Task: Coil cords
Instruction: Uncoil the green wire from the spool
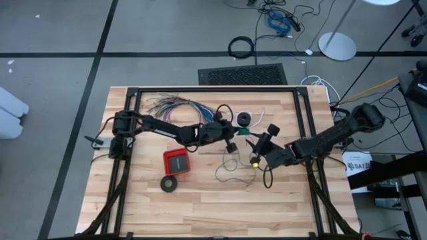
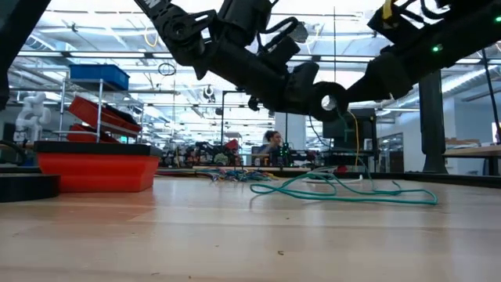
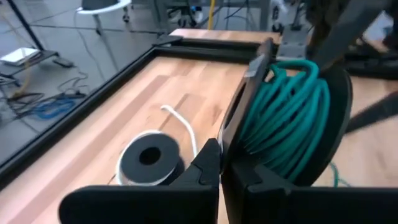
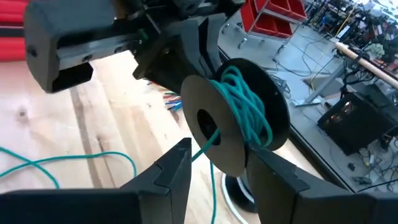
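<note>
Winding teal wire (image 4: 249,118) onto a black spool (image 4: 214,124) is the step in hand, I'd say approx. halfway: a good bunch sits wrapped between the spool's discs, but a long slack run trails off it onto the bench (image 1: 200,207) below & left of the right hand (image 1: 261,148). Left hand (image 3: 221,171) has its fingers together, clamped on the spool's near disc edge, holding the spool up off the bench. Right hand sits just beside the spool, fingers part open at its edge, nothing pinched that I can see. White cord (image 3: 180,121) w/ its small black round piece (image 3: 149,157) lies on the bench just past the left hand, near the bench's frame, not yet dealt with. To do this step well: keep the left grip firm so the spool doesn't twist, feed the slack w/ light tension so turns land between the discs, and watch for the loose run snagging or tangling on the bench.
</note>
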Robot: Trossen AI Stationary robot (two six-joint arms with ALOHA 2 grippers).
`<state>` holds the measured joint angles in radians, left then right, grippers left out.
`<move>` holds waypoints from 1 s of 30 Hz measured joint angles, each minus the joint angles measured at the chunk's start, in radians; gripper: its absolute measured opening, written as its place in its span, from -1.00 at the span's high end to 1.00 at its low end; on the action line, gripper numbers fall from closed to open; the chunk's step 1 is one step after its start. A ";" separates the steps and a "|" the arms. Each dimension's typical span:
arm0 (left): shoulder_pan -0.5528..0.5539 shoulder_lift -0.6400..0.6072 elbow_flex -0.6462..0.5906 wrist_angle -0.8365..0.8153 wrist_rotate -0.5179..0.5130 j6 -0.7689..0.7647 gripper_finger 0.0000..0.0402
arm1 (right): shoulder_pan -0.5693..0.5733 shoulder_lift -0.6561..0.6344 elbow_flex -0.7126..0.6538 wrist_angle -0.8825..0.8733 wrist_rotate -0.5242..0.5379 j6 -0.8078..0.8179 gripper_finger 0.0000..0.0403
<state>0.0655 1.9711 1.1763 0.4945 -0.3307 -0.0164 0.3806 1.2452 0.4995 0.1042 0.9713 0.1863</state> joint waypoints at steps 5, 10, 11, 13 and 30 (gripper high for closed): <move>0.005 -0.001 0.000 0.020 0.052 -0.009 1.00 | 0.058 0.008 -0.001 -0.049 0.120 0.003 0.34; -0.004 -0.007 0.003 0.014 0.013 0.008 1.00 | 0.056 -0.031 -0.002 -0.054 0.119 -0.054 0.34; -0.004 -0.007 0.003 0.014 0.001 0.012 1.00 | 0.052 -0.043 -0.002 -0.053 0.123 -0.057 0.34; -0.005 -0.007 0.003 0.007 -0.014 0.015 1.00 | 0.051 -0.065 -0.002 -0.066 0.139 -0.057 0.34; 0.027 -0.009 0.002 0.136 0.009 -0.086 1.00 | 0.020 0.001 -0.003 0.163 -0.005 -0.137 0.34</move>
<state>0.0921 1.9617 1.1782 0.6308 -0.3220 -0.1023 0.4006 1.2462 0.4970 0.2675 0.9658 0.0490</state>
